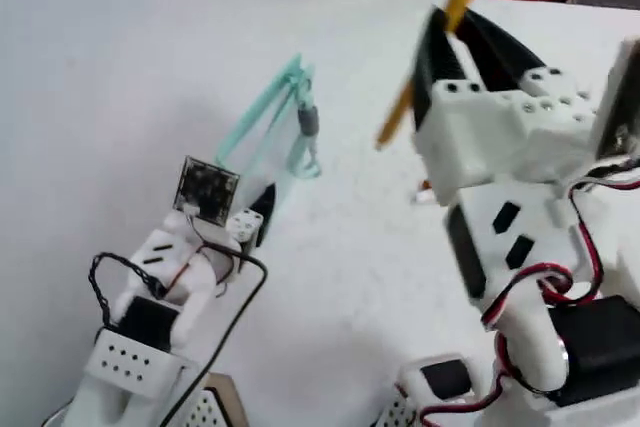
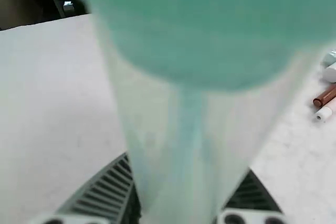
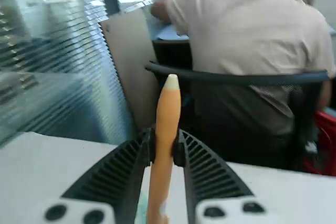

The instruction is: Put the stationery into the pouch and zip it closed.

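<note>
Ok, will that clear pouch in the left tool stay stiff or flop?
Probably floppy: the pouch looks like thin see-through film, gripped at one end by the left tool. Likely light too, so the orange pen could push it aside.

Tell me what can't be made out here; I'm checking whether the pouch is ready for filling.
Pouch mouth and zip: edge-on in the high view, blurred from closeness in the left wrist view.
Orange pen lower end: cut off by the right wrist view's edge.
Brown pen: cut by the left wrist view's edge, so its full length and type stay unclear.
</note>
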